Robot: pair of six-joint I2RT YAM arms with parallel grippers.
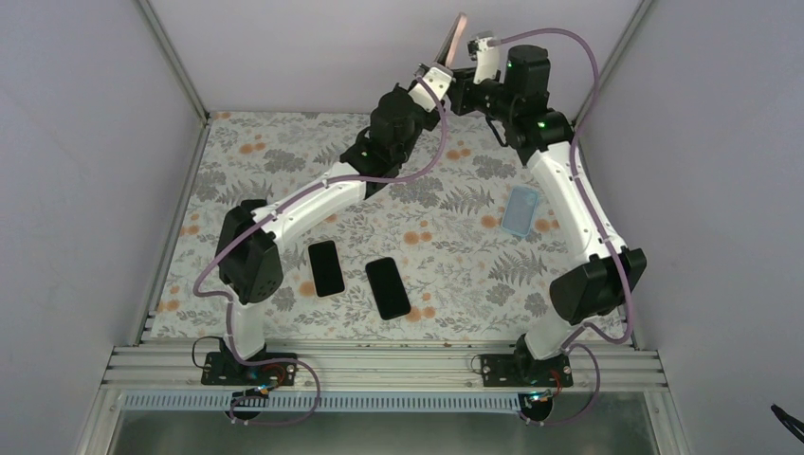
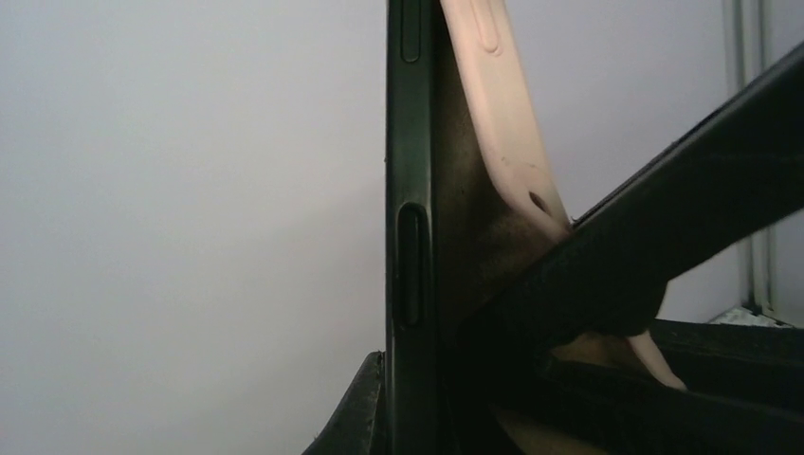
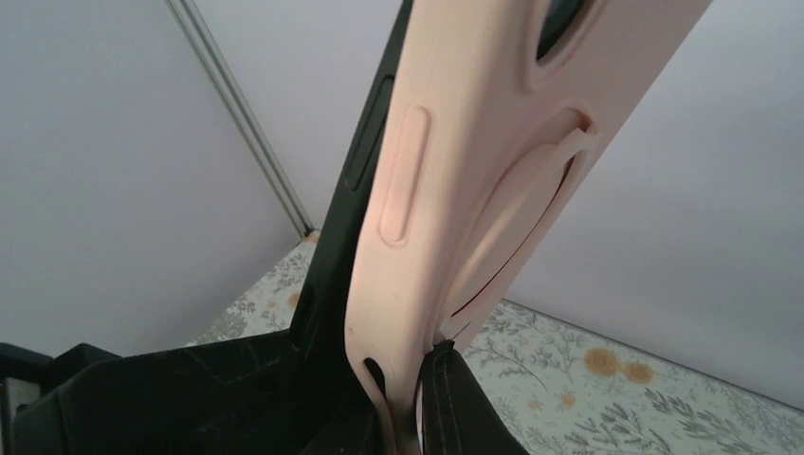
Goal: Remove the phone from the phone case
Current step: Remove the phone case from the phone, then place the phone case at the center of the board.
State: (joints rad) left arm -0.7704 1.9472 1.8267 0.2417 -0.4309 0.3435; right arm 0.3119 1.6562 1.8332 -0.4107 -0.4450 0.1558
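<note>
Left pincer (image 1: 442, 70) closed tight on the black slab phone (image 2: 411, 237); right pincer (image 3: 403, 408), just beside it, clamps the peeling pale-pink silicone case (image 3: 455, 190).

top cam: overhead, far | wrist cams: v. close, share phone case (image 2: 488, 95)

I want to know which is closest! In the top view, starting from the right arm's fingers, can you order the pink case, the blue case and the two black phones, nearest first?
1. pink case: pinched in the right fingers, up at the back.
2. blue case: lying flat, right side.
3. left black phone and right black phone: front middle, too close to call between them.
</note>
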